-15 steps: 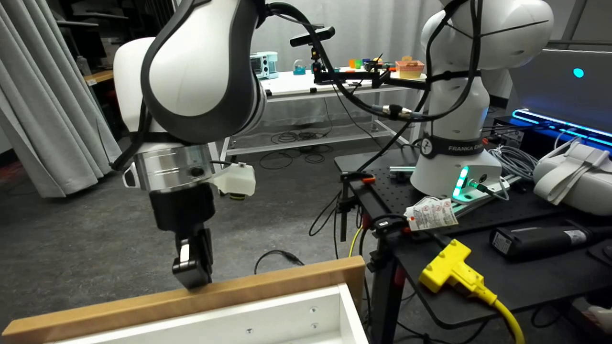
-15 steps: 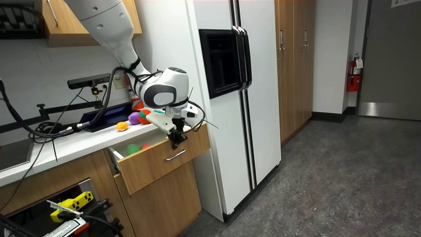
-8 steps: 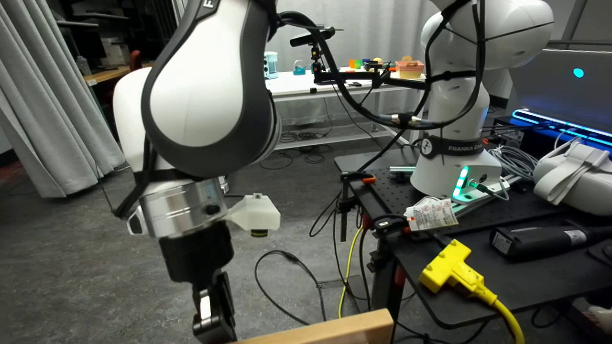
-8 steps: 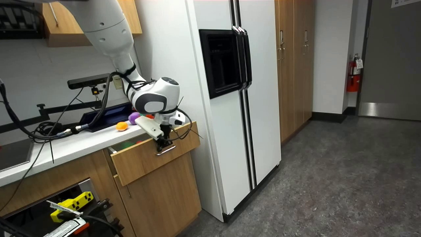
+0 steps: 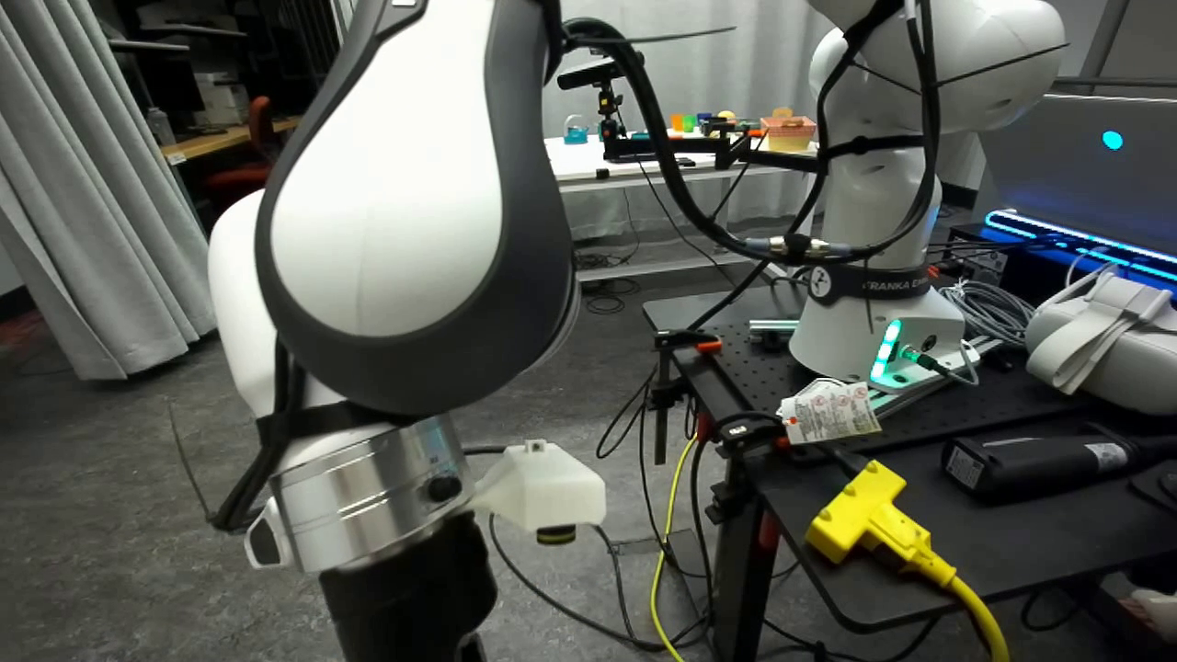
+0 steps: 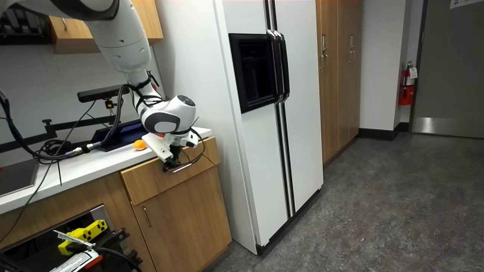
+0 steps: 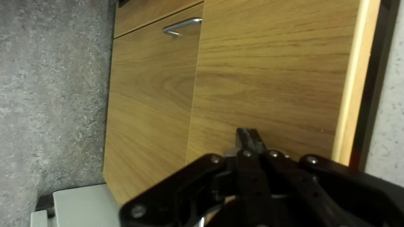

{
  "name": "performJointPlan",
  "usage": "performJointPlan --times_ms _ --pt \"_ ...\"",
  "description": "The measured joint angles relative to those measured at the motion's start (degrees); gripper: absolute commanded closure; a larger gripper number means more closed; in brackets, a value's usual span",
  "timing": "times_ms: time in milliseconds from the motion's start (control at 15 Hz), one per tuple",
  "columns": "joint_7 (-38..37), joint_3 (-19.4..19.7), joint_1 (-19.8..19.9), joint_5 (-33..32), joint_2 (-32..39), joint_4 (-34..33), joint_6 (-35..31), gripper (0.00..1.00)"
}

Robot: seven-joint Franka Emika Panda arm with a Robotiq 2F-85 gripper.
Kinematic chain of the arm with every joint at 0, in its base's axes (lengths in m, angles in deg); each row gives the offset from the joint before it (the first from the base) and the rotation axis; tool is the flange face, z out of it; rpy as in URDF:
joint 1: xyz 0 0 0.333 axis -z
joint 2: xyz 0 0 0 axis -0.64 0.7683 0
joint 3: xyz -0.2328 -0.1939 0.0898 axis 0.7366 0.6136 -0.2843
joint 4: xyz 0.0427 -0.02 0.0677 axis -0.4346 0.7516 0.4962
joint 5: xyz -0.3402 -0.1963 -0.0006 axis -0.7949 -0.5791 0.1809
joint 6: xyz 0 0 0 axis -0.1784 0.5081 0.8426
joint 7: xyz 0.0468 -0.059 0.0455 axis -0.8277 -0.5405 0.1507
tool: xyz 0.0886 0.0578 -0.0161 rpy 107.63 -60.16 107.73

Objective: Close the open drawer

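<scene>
Facing the claw [image 7: 250, 138], the drawer [image 7: 274, 78].

The drawer [image 6: 166, 180] looks nearly closed to me, a narrow dark gap showing along its pale top edge [image 7: 356, 72]. The wide, shallow wood-grain front [image 7: 271, 72] stands upright under the white counter [image 6: 94, 166], left of the fridge [image 6: 261, 162], its metal handle [image 6: 182, 168] partly hidden.

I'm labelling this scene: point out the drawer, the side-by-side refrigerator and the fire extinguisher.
Drawer [image 7: 271, 75]: wrist view, on its wooden front.
Side-by-side refrigerator [image 6: 261, 151]: an exterior view, on a white door.
Fire extinguisher [image 6: 406, 93]: an exterior view, on its red cylinder.
</scene>
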Motion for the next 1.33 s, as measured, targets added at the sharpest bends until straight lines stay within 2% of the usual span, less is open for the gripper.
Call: performJointPlan --times_ms 267,467,667,933,1333 --pt "1.94 -3.17 0.71 4.66 1.03 -1.47 0.39 1.00" --pt "4.82 -4.06 1.97 7.96 1.05 -1.62 1.37 1.00" --pt "6.56 -3.80 1.92 8.11 0.73 -1.75 2.16 1.00" --pt "6.75 -1.30 1.46 5.48 -2.00 -1.46 6.20 1.00" --pt "8.42 4.18 1.10 -0.41 -12.47 -0.30 14.68 1.00"
